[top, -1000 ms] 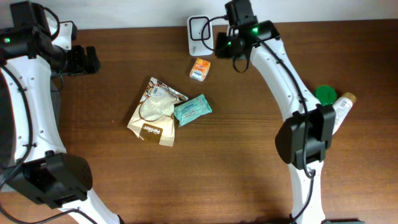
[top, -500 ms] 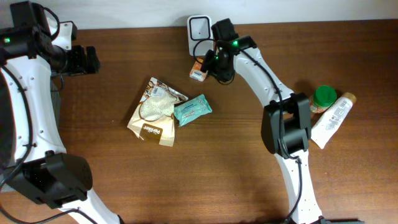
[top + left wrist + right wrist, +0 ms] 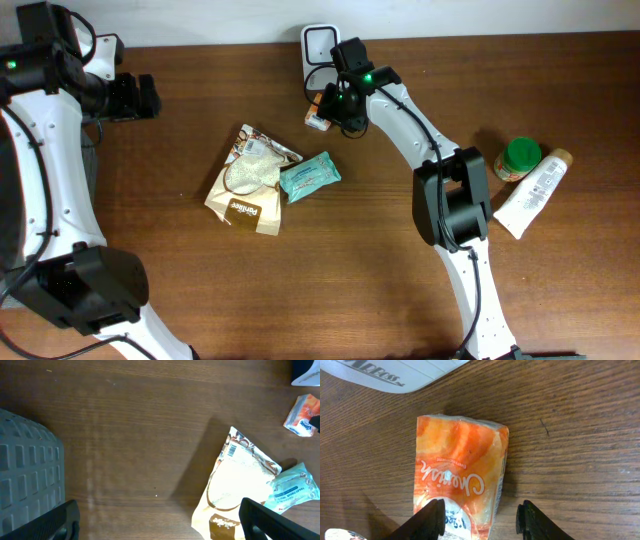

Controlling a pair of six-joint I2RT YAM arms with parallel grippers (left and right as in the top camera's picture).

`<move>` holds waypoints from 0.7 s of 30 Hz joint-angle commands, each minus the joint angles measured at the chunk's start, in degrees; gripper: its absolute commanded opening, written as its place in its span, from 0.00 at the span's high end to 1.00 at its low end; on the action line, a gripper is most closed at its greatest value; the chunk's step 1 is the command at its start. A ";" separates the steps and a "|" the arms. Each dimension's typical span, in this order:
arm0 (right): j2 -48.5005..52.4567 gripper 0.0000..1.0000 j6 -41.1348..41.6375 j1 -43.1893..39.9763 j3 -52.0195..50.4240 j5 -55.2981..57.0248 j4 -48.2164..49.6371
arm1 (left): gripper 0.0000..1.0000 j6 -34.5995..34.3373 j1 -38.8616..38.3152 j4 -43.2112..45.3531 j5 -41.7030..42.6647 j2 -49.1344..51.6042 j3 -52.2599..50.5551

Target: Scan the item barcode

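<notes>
A small orange snack packet [image 3: 457,472] lies flat on the wooden table just below the white barcode scanner [image 3: 320,45], whose edge [image 3: 395,372] shows in the right wrist view. My right gripper [image 3: 480,521] is open and low over the packet [image 3: 315,116]. Its jaws straddle the packet's lower end: the left finger [image 3: 427,520] overlaps the wrapper and the right finger [image 3: 535,521] stands a little off its edge. My left gripper [image 3: 160,525] is wide open over bare table at the far left [image 3: 135,97], holding nothing.
A beige and brown snack bag [image 3: 248,182] with a teal wipes pack [image 3: 310,175] lies mid-table. A green-lidded jar [image 3: 520,158] and a white tube [image 3: 535,190] sit at the right. A grey ribbed object [image 3: 25,480] fills the left of the left wrist view.
My right arm has swung left and down from beside the scanner to the orange packet, and its jaws now straddle it. The left arm has not moved.
</notes>
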 commanded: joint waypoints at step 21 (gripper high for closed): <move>2.95 0.96 -6.45 -0.02 -0.50 1.68 -1.88 | 0.01 0.92 0.39 0.09 0.61 -0.15 0.26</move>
